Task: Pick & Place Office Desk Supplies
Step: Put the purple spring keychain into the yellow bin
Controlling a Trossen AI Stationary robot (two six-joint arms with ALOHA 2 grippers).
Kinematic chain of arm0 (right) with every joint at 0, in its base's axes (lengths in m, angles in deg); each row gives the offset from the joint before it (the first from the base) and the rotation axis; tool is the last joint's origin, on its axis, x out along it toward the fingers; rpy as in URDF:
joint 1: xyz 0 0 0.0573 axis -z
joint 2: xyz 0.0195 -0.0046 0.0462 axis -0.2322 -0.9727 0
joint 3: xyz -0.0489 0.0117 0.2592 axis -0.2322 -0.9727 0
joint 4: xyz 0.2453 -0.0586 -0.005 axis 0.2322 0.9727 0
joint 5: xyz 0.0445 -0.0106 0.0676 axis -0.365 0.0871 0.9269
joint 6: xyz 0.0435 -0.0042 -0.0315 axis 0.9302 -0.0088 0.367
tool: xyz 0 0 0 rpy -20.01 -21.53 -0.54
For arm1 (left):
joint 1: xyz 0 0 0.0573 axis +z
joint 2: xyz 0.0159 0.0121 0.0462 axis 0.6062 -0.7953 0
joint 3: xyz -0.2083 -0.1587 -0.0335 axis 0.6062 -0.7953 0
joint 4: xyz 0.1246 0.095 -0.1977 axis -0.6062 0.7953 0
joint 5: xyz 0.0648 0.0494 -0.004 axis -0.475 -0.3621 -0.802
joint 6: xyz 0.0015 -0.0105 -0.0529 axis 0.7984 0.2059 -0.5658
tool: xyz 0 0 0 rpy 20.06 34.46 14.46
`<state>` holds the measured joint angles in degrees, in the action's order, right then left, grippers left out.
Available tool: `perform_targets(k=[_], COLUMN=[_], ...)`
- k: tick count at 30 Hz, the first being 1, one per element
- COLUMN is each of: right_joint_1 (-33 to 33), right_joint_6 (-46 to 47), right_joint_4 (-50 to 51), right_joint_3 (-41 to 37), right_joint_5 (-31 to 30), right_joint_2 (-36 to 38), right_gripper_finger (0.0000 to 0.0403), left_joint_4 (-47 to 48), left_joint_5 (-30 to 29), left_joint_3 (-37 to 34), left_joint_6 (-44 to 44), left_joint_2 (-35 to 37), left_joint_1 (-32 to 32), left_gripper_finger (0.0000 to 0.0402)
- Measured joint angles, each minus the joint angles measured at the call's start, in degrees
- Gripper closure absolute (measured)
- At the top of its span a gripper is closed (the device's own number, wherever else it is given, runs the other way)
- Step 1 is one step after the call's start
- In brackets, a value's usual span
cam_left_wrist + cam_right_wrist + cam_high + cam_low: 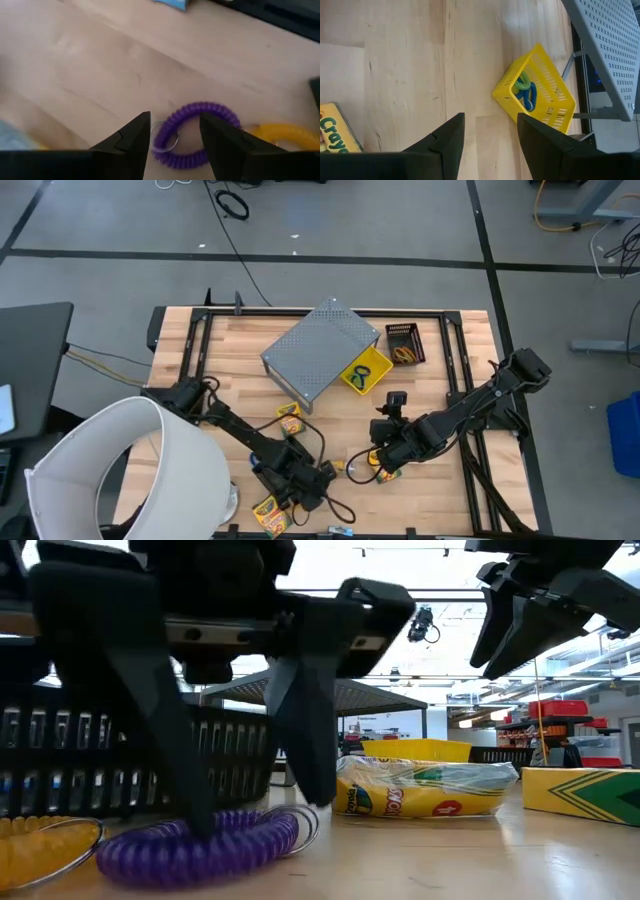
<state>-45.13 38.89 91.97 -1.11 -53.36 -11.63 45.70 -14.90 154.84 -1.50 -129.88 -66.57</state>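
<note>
The left hand (172,145) hangs low over the purple coil (192,132), fingers spread, one on either side of the coil's near arc and holding nothing. To pick it cleanly, the hand should probably drop until the tips reach the surface (100,65), then close across the arc, keeping clear of the yellow coil (285,135) just beside the purple one. Past the purple coil lies a crayon box (420,790). The right hand (487,145), also spread and empty, hovers higher, beyond the purple coil. Further off stand a yellow basket (547,100) holding green and blue loops, and a grey perforated shelf (320,350). The surface is pale wood planks; behind it, a bright workshop.
</note>
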Motion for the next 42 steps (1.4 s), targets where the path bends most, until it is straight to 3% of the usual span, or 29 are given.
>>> perform_targets(k=[7, 12, 21, 30, 34, 42], right_joint_1=[0.0, 0.0, 0.0, 0.0, 0.0, 0.0], right_joint_6=[0.0, 0.1, 0.1, 0.1, 0.0, 0.0], right_joint_4=[-0.2, -0.5, -0.8, -1.4, -2.5, -14.8], right_joint_3=[0.0, 0.0, 0.0, 0.0, 0.0, 0.0], right_joint_5=[0.1, 0.1, 0.1, 0.4, 3.6, 9.7], right_joint_2=[0.0, 0.0, 0.0, 0.0, 0.0, 0.0], right_gripper_finger=[0.0215, 0.0215, 0.0215, 0.0215, 0.0215, 0.0215], left_joint_4=[4.7, 4.4, 3.3, 1.0, 0.3, -1.7], left_joint_5=[0.2, -3.1, -5.4, -16.7, -21.5, -29.9], left_joint_3=[2.8, 2.8, 2.8, 2.6, 2.7, 2.7], left_joint_6=[2.4, 4.7, 5.8, 4.7, 4.6, 4.2], left_joint_2=[-2.1, -2.1, -2.2, -0.8, 1.5, 5.6], left_joint_1=[0.1, 0.0, 0.2, 0.4, 0.4, 0.7], left_gripper_finger=[0.0226, 0.0243, 0.0383, 0.0395, 0.0395, 0.0395])
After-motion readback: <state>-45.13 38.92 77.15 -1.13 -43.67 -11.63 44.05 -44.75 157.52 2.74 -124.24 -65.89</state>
